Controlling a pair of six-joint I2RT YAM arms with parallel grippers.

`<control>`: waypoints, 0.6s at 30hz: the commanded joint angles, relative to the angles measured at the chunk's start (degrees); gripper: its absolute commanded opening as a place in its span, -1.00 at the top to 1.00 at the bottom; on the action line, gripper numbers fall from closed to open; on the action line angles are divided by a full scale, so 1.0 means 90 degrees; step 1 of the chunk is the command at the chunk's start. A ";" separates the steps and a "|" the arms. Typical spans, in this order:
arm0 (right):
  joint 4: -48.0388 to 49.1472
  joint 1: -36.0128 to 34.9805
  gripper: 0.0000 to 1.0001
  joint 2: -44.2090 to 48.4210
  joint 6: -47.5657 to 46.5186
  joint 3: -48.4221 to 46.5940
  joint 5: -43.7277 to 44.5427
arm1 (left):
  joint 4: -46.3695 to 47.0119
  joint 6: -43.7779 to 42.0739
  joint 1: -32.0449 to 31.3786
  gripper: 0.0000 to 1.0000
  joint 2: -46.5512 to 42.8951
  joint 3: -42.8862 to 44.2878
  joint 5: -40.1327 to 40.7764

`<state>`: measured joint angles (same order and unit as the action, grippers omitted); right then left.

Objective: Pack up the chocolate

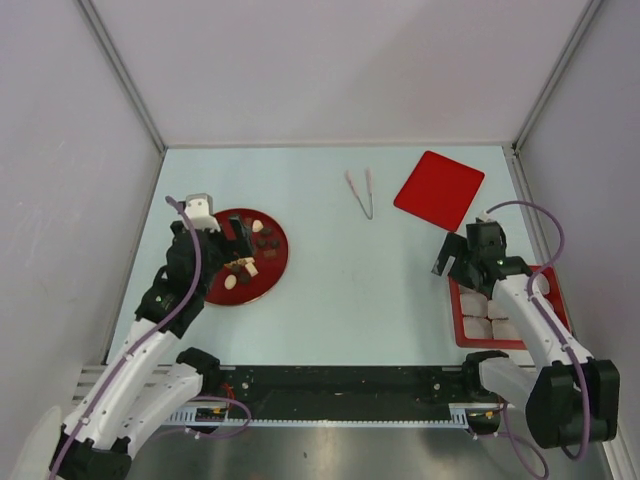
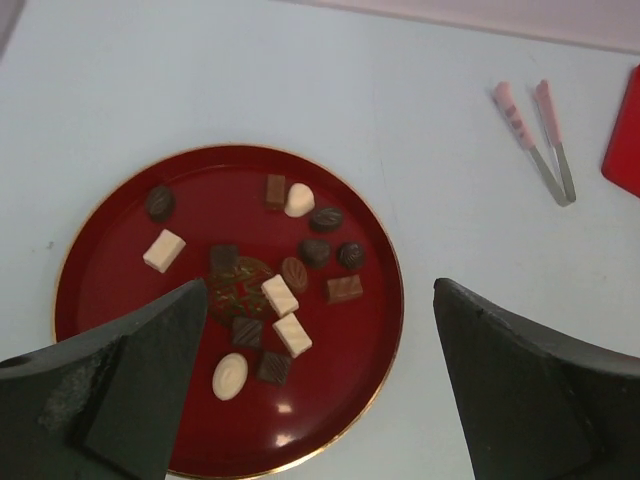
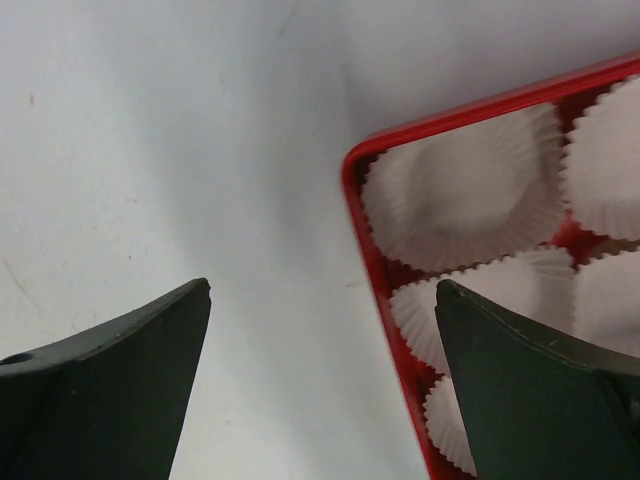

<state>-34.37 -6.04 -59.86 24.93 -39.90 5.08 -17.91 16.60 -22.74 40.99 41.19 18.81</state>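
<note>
The chocolate (image 2: pixel 280 296) lies loose on a round red plate (image 2: pixel 110 310) at the left of the tabletop (image 1: pixel 340 300). It is a mix of dark, milk-brown and cream pieces, some square and some oval, most of them clustered near the plate's middle and a few set apart. The left fingers (image 2: pixel 130 385) hang above the plate, spread wide and holding nothing. The right fingers (image 3: pixel 100 390) are just as wide and empty, over a corner of the red tray (image 3: pixel 362 230) of white crinkled paper cups (image 3: pixel 465 190). Pink-handled tongs (image 1: pixel 362 193) and a red lid (image 1: pixel 438 189) lie well apart at the far side. Each piece is probably light and stiff, yet smooth enough to skid on the glossy plate and easily scuffed by a hard squeeze. The lone cream square (image 2: pixel 164 250) at the plate's left looks the safest pick, taken across its two flat sides. Rounded pieces may slip out of the grip, and those in the cluster risk nudging their neighbours.
</note>
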 commanded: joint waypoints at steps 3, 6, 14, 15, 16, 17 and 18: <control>0.0273 -0.1036 -0.99 -0.0478 0.0589 -0.0283 0.0236 | 0.0457 -0.0536 0.0017 -0.99 -0.0414 -0.0026 0.0596; 0.0546 -0.1680 -0.99 -0.0800 0.0921 -0.0391 0.0450 | 0.0428 -0.0565 -0.0070 -0.99 -0.0521 -0.0035 0.0848; 0.1230 -0.3350 -1.00 -0.2244 0.1389 -0.1473 0.0998 | 0.0389 -0.0507 -0.0597 -1.00 -0.0639 -0.0084 0.1396; 0.1444 -0.3594 -1.00 -0.2604 0.1448 -0.1601 0.1008 | 0.0389 -0.0497 -0.0646 -1.00 -0.0648 -0.0094 0.1503; 0.1562 -0.3741 -0.99 -0.2781 0.1497 -0.1747 0.1027 | 0.0369 -0.0468 -0.0676 -1.00 -0.0648 -0.0104 0.1562; 0.1756 -0.3878 -0.99 -0.2957 0.1575 -0.2038 0.1085 | 0.0369 -0.0458 -0.0754 -0.99 -0.0668 -0.0104 0.1601; 0.1845 -0.4140 -1.00 -0.3374 0.1615 -0.2215 0.1124 | 0.0359 -0.0448 -0.0783 -1.00 -0.0697 -0.0114 0.1621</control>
<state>-26.09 -37.93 -83.44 35.64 -52.80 12.34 -16.34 12.99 -28.23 35.77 40.71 29.93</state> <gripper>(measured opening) 0.995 0.996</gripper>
